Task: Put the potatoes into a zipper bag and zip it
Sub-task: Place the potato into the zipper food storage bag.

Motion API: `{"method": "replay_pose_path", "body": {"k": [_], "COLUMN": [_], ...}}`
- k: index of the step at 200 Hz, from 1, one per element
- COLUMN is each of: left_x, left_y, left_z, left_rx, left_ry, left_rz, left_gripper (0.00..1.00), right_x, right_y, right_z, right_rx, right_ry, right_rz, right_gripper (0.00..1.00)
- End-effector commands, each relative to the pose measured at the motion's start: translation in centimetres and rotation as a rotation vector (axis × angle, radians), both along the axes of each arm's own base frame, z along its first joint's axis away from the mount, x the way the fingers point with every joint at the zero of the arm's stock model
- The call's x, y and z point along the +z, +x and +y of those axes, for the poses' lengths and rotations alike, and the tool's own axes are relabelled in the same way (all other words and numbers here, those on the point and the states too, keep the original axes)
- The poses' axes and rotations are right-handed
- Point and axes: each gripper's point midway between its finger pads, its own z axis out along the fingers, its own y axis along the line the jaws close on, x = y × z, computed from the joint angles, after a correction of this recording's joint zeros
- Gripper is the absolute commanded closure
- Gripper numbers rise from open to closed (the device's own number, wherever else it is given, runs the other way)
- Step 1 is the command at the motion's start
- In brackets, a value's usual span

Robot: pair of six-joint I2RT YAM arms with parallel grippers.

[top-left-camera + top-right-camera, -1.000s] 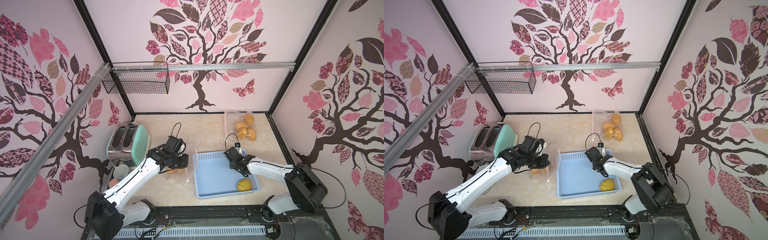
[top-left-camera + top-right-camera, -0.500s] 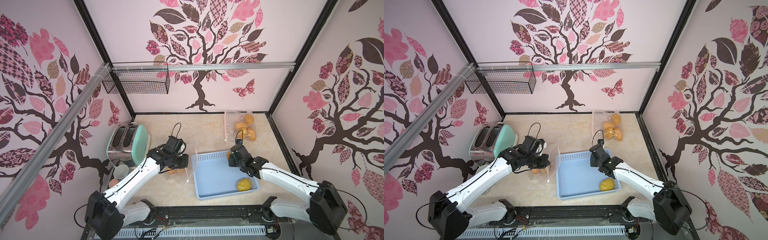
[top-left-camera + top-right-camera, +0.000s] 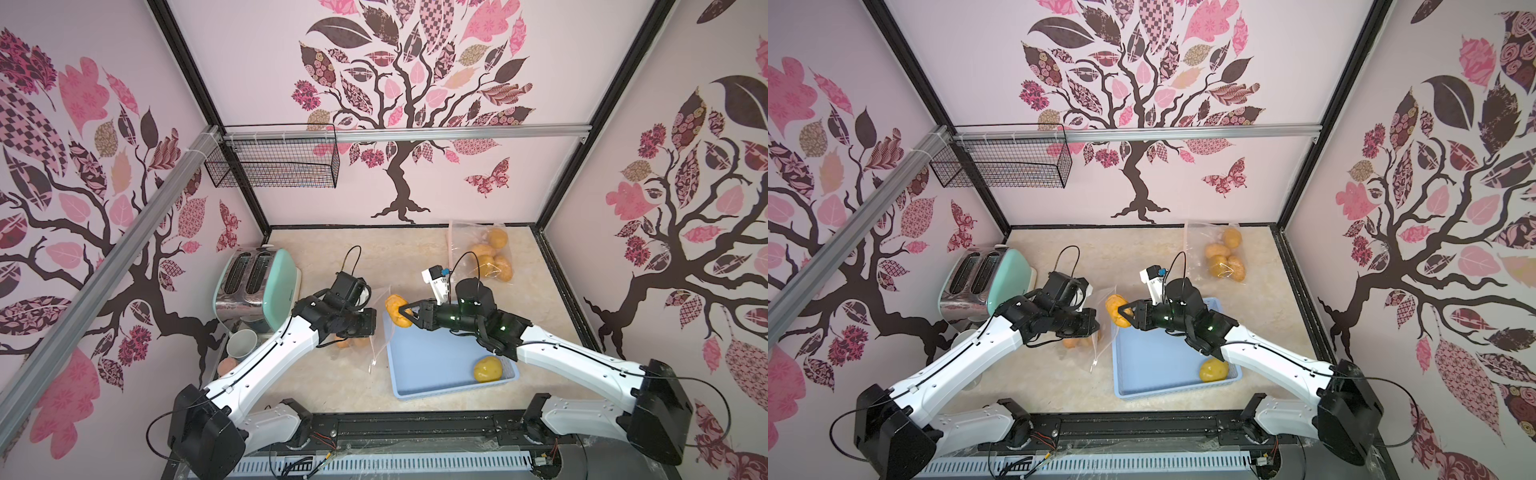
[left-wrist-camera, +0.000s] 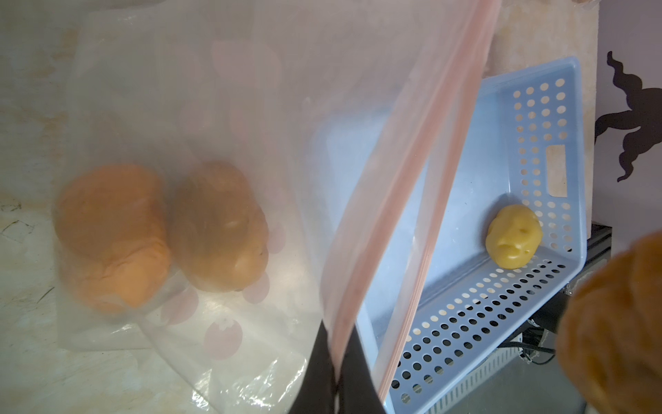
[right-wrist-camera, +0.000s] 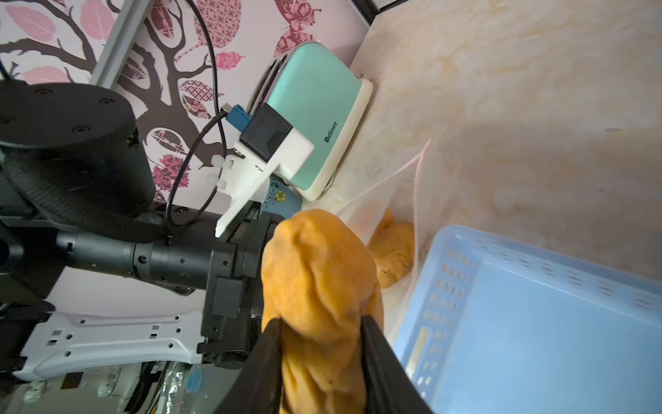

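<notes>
My right gripper (image 3: 405,311) (image 5: 320,322) is shut on a wrinkled orange-brown potato (image 3: 396,311) (image 3: 1117,311) (image 5: 318,279), held in the air over the left rim of the blue basket (image 3: 436,365), beside the bag's mouth. My left gripper (image 4: 336,344) is shut on the pink zip rim of the clear zipper bag (image 4: 250,107) (image 3: 368,338) and holds that edge up. Two potatoes (image 4: 111,236) (image 4: 218,225) lie inside the bag. A smoother yellow potato (image 3: 488,369) (image 4: 513,236) sits in the basket's near right corner.
A second clear bag with several potatoes (image 3: 486,253) lies at the back right. A mint toaster (image 3: 257,286) stands at the left, with cups (image 3: 243,344) and a pinkish fruit (image 3: 226,365) in front of it. A wire basket (image 3: 274,166) hangs on the back wall.
My right gripper has closed on a potato in the basket, lifted it and carried it left to the bag's mouth. The left arm has held still with the bag's rim.
</notes>
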Motion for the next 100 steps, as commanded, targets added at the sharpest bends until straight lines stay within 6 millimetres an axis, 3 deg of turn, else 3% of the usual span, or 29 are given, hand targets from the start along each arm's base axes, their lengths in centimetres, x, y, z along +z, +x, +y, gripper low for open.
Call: {"method": "replay_pose_path", "body": {"k": [1, 25, 42, 80, 100], "left_x": [0.7, 1.0, 1.5, 2.6, 3.1], "left_y": [-0.1, -0.1, -0.2, -0.3, -0.6], "left_z": [0.1, 0.0, 0.2, 0.3, -0.1], "left_rx": [-0.003, 0.002, 0.006, 0.027, 0.019], "left_ry": [-0.004, -0.014, -0.016, -0.051, -0.087], "left_rz": [-0.022, -0.029, -0.038, -0.067, -0.064], "left_gripper": [1.0, 1.0, 1.0, 1.0, 1.0], "right_x": [2.0, 0.7, -1.2, -6.0, -7.2], "right_y": [-0.1, -0.1, -0.1, 0.7, 0.8], "right_z": [2.2, 3.2, 3.5, 2.7, 2.8], "right_rx": [0.063, 0.083, 0.086, 0.015, 0.013], "right_ry": [0.119, 0.134, 0.122, 0.033, 0.02], "right_rz": [0.029, 0.058, 0.091, 0.128, 0.146], "right_gripper": [0.69, 0.66, 0.66, 0.65, 0.63]}}
